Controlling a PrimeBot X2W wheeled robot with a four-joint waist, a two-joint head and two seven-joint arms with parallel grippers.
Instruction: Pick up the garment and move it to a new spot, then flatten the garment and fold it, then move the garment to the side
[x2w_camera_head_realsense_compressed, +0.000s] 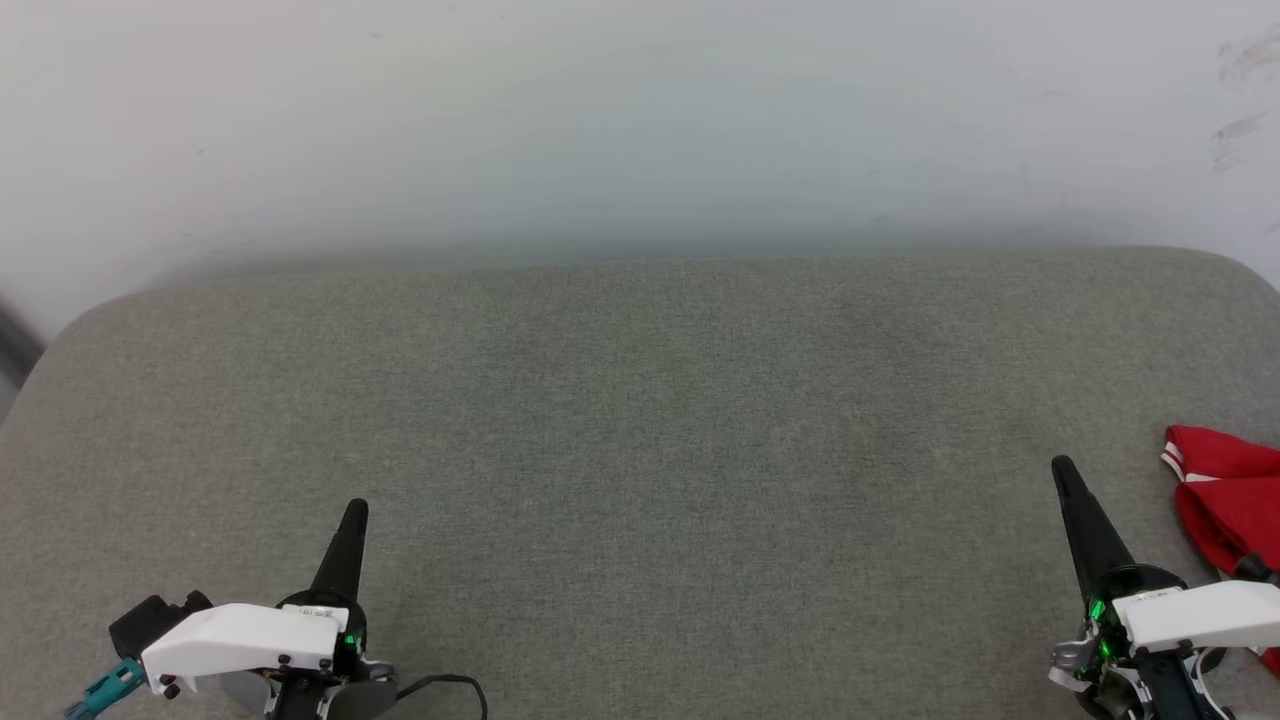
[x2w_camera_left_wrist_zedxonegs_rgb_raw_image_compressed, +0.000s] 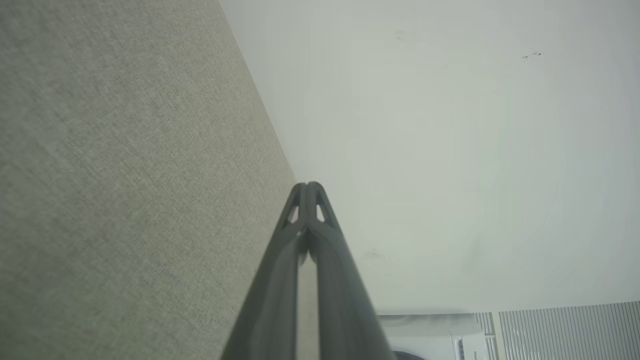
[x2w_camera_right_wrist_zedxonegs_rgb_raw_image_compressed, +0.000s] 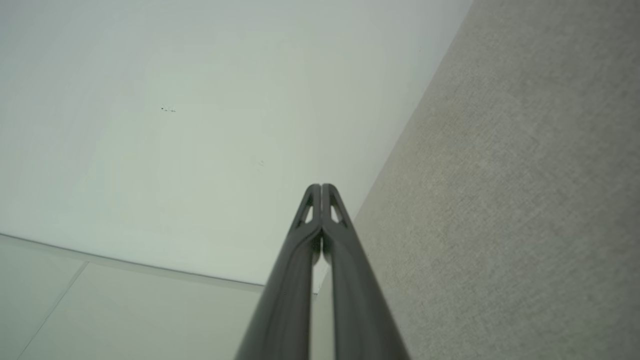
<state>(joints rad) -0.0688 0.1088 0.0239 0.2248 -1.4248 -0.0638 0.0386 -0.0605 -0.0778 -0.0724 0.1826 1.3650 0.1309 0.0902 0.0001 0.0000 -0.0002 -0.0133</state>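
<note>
The red garment lies bunched at the far right edge of the head view, partly cut off by the frame, with a strip of white, red-striped trim at its upper left. My right gripper is shut and empty, its tips a little to the left of the garment and not touching it. In the right wrist view the right gripper has its tips pressed together. My left gripper stands shut and empty at the lower left, far from the garment. The left gripper in its wrist view also shows closed tips.
A grey-green fabric surface with rounded far corners spreads before me, backed by a pale wall. A white appliance and a ribbed panel show low in the left wrist view. A thin black cable loops by my left wrist.
</note>
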